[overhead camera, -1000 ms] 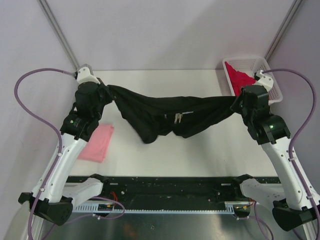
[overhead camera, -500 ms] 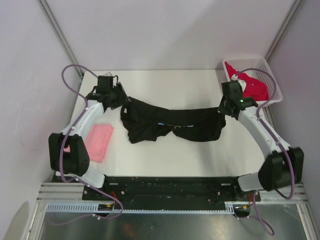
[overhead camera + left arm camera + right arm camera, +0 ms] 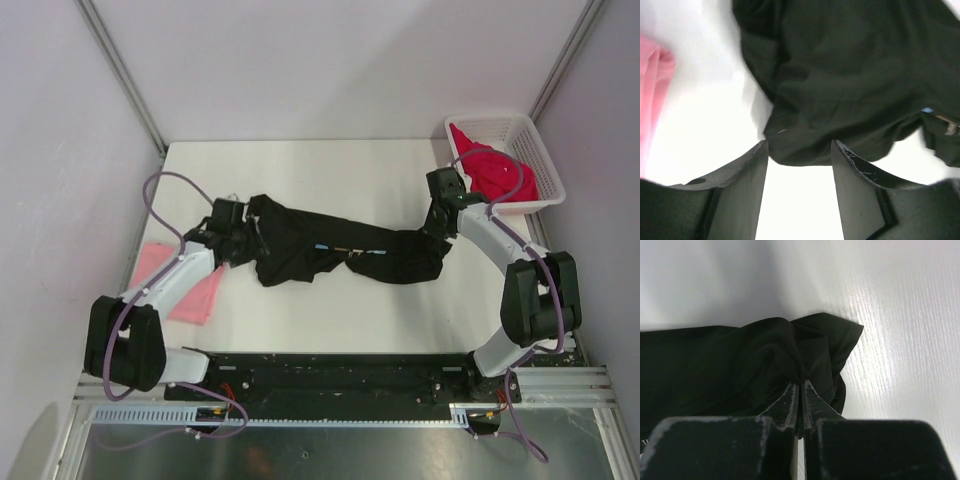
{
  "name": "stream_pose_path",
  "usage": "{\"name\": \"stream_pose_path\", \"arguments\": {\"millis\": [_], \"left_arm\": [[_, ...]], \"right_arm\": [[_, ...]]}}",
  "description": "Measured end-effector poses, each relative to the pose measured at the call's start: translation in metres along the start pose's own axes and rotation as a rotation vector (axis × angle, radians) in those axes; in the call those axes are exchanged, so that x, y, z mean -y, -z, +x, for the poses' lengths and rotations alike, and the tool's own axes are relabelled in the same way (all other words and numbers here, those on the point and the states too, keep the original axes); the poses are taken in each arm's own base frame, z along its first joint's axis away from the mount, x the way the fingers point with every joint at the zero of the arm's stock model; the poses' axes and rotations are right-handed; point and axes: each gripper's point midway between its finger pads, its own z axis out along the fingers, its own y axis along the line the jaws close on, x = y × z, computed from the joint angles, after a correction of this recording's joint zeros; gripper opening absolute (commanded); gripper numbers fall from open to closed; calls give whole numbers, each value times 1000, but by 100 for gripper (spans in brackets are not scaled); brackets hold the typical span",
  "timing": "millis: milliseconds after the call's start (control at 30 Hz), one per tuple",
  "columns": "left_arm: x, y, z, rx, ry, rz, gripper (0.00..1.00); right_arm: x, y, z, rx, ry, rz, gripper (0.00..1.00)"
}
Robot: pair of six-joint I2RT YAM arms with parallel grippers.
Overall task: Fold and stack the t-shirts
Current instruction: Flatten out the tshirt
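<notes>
While the black t-shirt (image 3: 340,250) lies rumpled in a long band across the tabletop (image 3: 330,170), the left gripper (image 3: 800,150) sits at its left end, jaws parted and gripping nothing, the hem just ahead of their tips. The right gripper (image 3: 801,385) has its jaws pinched on the bunched right end. The pink t-shirt (image 3: 152,262) lies near the left edge, partly under the left arm. The red t-shirt (image 3: 485,170) sits in the basket (image 3: 535,150).

The black t-shirt (image 3: 340,245) is spread in a crumpled band across the middle of the table (image 3: 330,170), with a pale print showing among its folds. The pink t-shirt (image 3: 200,298) is laid folded near the left edge. The crimson t-shirt (image 3: 490,172) is heaped in the basket (image 3: 540,165) at the far right corner.
</notes>
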Motion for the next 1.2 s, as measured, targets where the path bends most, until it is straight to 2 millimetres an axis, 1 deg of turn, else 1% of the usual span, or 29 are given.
{"name": "stream_pose_path", "arguments": {"millis": [100,167,267,367,500,567,633,667,767,800,867,933,1000,1100,1200], "left_arm": [[-19,-7,18,-21,44,-66,58],[-25,-10,26,-35,72,-85,58],[-25,-17,29,-39,104,-90,57],[-22,-30,31,-44,132,-77,54],[-22,-43,41,-76,160,-69,51],[-22,-47,43,-82,171,-70,51],[-21,-49,44,-85,181,-64,45],[-21,-49,44,-85,182,-63,39],[-19,-49,42,-77,194,-55,11],[-18,-49,41,-75,192,-53,5],[-16,-47,39,-65,190,-44,1],[-13,-41,33,-47,182,-29,0],[-9,-33,24,-19,173,-13,0],[4,-12,-4,56,154,19,0],[21,25,-43,185,140,71,0]], "right_arm": [[-1,1,-1,2,-2,-6,0],[-1,2,0,4,-4,-11,0],[-1,5,2,6,-6,-20,0],[0,9,2,13,-8,-29,0],[0,12,2,17,-11,-38,1],[0,12,1,17,-14,-40,1],[1,12,1,18,-18,-44,1],[1,12,0,19,-19,-44,1],[1,12,-1,19,-23,-47,1],[2,12,-1,18,-25,-49,1],[2,12,-2,20,-27,-51,1],[2,12,-3,22,-31,-54,3],[3,13,-5,25,-35,-55,4],[5,13,-6,28,-39,-54,5],[5,15,-7,35,-41,-54,7]]}}
